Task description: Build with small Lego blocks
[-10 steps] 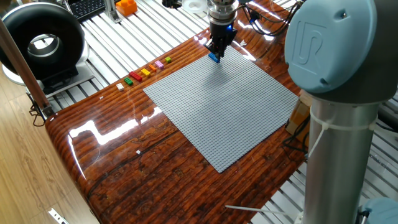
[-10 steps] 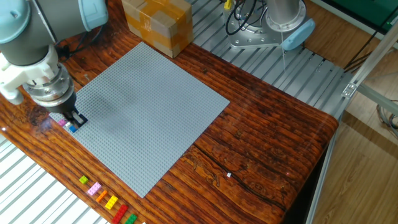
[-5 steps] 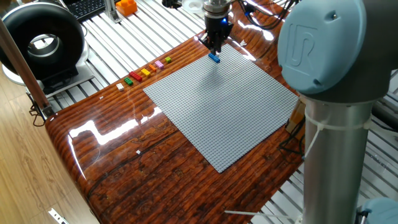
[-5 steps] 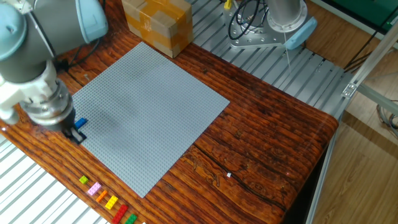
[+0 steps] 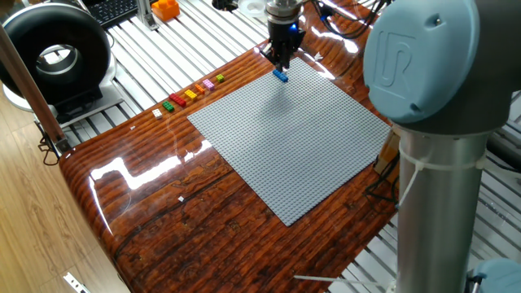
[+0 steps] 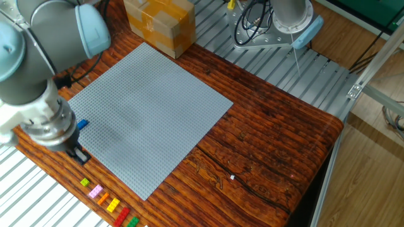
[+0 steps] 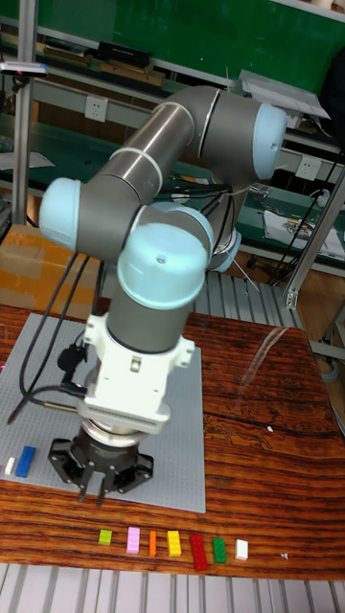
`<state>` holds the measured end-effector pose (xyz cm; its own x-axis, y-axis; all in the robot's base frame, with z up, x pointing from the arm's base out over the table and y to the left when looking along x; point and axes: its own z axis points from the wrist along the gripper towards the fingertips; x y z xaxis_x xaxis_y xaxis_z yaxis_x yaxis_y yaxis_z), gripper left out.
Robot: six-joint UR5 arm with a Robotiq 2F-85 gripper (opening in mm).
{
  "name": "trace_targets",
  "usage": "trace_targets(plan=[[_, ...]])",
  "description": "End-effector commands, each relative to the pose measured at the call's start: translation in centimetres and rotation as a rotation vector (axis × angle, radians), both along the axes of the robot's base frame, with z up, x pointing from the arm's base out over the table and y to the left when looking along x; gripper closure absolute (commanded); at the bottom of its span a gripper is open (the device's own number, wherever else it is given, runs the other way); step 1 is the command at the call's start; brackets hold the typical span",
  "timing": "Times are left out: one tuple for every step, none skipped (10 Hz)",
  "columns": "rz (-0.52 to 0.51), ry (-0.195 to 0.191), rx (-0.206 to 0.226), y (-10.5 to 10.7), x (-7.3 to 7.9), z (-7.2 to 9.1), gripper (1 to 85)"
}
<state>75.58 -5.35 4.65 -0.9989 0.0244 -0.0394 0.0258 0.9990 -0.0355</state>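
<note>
The gripper [image 7: 99,490] stands partly open: in the tall fixed view its fingers point down at the grey baseplate [image 6: 148,107], the tips apart, and no brick shows between them. In the other fixed view the arm's wrist covers most of the gripper [image 6: 77,153]. In one fixed view the big blue-grey joint fills the right side and cuts off that corner of the worktop [image 5: 163,203].

The blue brick [image 7: 26,460] sits on the baseplate near its edge, with a small white brick [image 7: 10,465] just beside it; the gripper hangs near them, apart. The rest of the small Lego blocks [image 7: 172,544] lie in a row on the glossy dark-wood worktop beside the baseplate: green, pink, orange, yellow, red, green, white. You can make out the studs on some of them.

A cardboard box [image 6: 159,24] stands past the baseplate's far corner. Around the worktop you see slatted metal framing [image 5: 171,41].
</note>
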Motion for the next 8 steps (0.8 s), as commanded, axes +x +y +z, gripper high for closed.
trace_targets(plan=[[0.023, -0.023, 0.026, 2.1, 1.8, -0.9, 59.3], [0.034, -0.026, 0.028, 2.3, 2.0, -1.1, 58.7], [0.029, -0.028, 0.030, 2.6, 2.3, -1.2, 58.3], [0.000, -0.027, 0.062, 3.7, 2.5, -1.3, 58.3], [-0.017, -0.031, 0.064, 3.6, 2.9, -1.7, 58.7], [-0.019, -0.037, 0.060, 3.4, 3.2, -2.1, 59.0], [-0.015, -0.046, 0.051, 3.1, 3.4, -2.6, 59.0], [-0.010, -0.054, 0.043, 2.8, 3.7, -2.9, 59.0]])
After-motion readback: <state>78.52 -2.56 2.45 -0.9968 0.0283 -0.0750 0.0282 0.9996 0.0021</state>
